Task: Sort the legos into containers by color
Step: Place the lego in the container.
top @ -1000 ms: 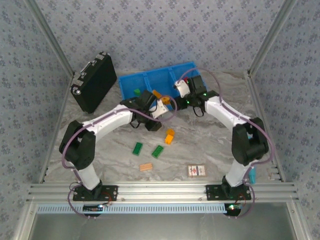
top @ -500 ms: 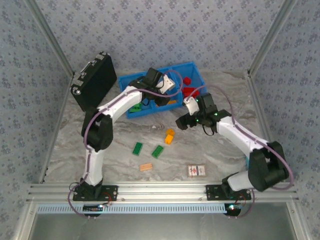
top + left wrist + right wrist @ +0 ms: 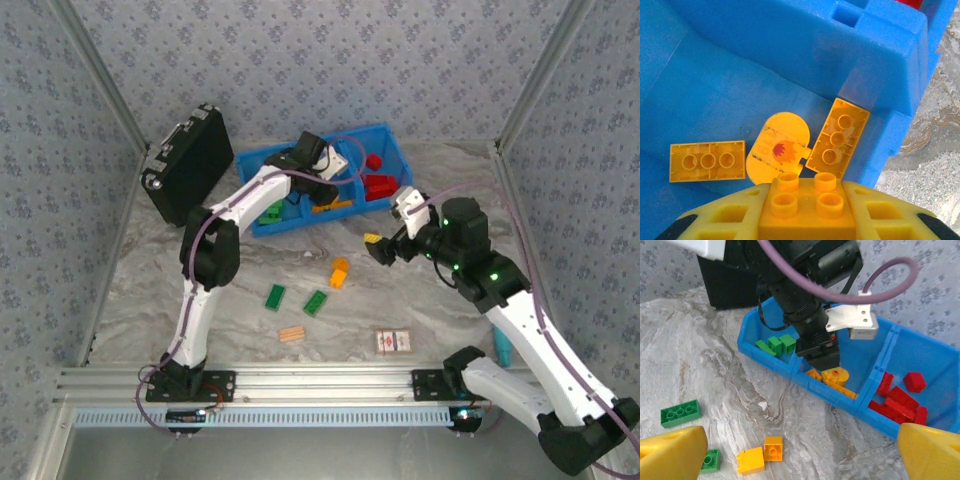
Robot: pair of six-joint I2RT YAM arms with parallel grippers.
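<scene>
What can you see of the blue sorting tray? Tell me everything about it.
The blue tray looks like moulded plastic: three joined bins with sloped fronts, lying flat on the marbled table beside a black case. Green bricks lie in its left bin, orange-yellow bricks in the middle, red bricks in the right. The left gripper, shut on an orange-yellow brick, hovers over the middle bin.

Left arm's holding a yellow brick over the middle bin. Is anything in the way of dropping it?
Nothing visible blocks it. The left gripper holds the brick above the open middle bin. Three yellow pieces already lie on its floor, with bare floor beside them.
</scene>
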